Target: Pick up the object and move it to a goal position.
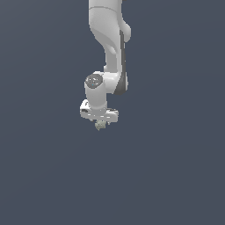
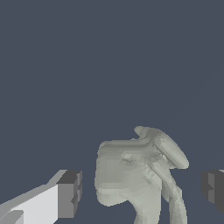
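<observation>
Hanging from the white arm [image 1: 107, 48], the gripper [image 1: 100, 121] points down with its fingers [image 2: 70, 194] spread. Between them sits the object [image 2: 135, 175], a pale grey-green lumpy figure, with clear gaps on both sides in the wrist view. Whether it rests on the grey ground [image 1: 176, 176] cannot be told.

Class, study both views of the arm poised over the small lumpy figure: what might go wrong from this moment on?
1. The gripper is open, with a gap showing between each pad and the grey-green object. The object seems nearer one pad, so closing may push it sideways.
2. Its surface is lumpy, with stubby protrusions, so the flat pads may catch a bump and lose it on lifting.
</observation>
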`<state>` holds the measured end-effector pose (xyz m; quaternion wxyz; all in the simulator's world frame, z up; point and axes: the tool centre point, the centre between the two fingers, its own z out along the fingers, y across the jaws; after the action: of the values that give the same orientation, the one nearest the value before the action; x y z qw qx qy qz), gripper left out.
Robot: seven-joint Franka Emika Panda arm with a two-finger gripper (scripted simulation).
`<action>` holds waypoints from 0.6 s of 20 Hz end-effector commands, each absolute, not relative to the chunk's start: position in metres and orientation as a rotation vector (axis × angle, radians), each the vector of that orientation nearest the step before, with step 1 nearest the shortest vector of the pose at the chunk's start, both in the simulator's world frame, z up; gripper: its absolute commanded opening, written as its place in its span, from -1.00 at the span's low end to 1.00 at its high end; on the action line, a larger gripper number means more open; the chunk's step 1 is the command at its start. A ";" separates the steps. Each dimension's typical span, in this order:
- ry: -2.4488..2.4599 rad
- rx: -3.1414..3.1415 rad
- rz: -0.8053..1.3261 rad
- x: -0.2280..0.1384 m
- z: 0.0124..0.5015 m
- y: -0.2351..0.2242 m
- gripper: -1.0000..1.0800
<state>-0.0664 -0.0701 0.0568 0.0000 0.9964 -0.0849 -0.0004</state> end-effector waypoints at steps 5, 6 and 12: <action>-0.268 3.130 0.000 -0.066 0.040 -0.070 0.92; -0.268 3.130 0.000 -0.066 0.040 -0.070 0.92; -0.268 3.130 0.000 -0.066 0.040 -0.070 -1.00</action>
<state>-0.0663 -0.0702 0.0405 -0.0001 0.9964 -0.0852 -0.0002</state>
